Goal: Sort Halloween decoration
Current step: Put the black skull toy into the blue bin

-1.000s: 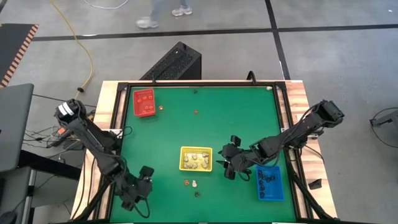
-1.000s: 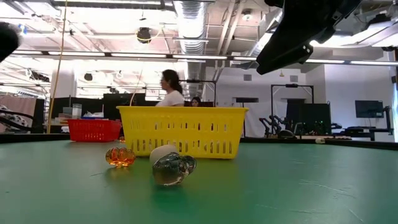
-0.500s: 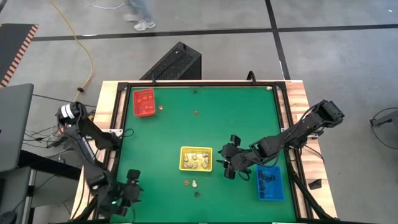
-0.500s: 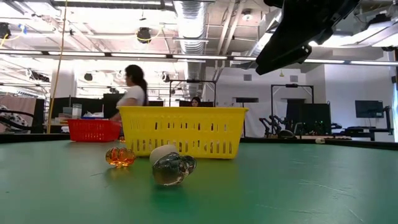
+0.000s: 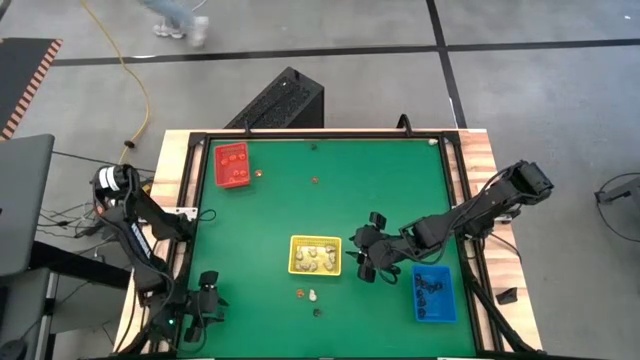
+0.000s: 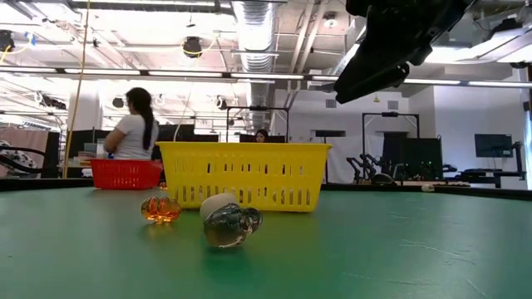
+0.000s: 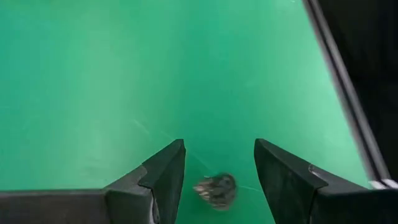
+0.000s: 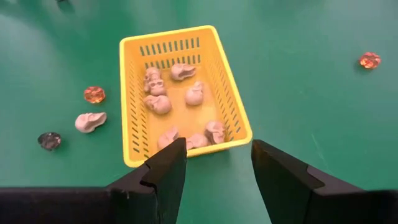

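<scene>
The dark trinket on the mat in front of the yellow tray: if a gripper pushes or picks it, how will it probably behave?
The dark trinket looks rounded and lobed, so a push would probably make it roll or wobble. Its surface shines like glass, so fingers might slip on it. It is small next to the yellow tray, so it is likely light and easily knocked away.

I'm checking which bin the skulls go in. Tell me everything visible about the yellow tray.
The yellow tray is a small rectangular basket that looks like plastic, with slotted walls and a flat rim. It sits upright on the green table, near the middle toward the front. Inside lie about eight cream-white skulls, loose on its floor. Nothing grips it; the right gripper hovers open beside it. Three loose trinkets rest on the table just in front, apart from it.
</scene>
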You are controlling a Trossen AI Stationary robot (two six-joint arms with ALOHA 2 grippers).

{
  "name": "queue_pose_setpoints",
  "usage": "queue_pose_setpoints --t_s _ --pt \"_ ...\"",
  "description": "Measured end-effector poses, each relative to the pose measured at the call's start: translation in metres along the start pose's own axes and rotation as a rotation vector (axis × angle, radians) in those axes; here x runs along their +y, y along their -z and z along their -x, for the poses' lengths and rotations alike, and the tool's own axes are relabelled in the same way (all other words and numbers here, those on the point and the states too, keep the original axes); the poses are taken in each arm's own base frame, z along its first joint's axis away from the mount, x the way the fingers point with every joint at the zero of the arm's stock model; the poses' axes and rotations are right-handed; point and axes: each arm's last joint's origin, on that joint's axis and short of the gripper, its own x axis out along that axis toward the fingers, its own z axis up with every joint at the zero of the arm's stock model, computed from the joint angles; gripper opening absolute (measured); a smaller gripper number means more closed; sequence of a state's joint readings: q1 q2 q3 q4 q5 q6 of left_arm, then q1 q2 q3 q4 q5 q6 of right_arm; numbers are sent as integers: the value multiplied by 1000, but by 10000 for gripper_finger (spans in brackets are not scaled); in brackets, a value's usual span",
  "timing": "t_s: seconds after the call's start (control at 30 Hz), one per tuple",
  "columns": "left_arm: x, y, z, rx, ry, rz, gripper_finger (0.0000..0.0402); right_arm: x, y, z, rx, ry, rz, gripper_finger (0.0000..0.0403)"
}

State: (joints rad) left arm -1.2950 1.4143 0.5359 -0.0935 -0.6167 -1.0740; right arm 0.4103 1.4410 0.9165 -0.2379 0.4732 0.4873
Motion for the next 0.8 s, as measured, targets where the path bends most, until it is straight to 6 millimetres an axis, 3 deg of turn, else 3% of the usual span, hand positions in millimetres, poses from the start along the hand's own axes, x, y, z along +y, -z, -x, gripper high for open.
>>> queue_pose_setpoints --t_s 0.37,0.8 --pt "17 20 -9 106 8 -47 160 -1 -1 -1 -1 4 -4 212" --pt "21 29 -18 116 -49 -160 121 -1 -1 -1 -1 4 -4 212"
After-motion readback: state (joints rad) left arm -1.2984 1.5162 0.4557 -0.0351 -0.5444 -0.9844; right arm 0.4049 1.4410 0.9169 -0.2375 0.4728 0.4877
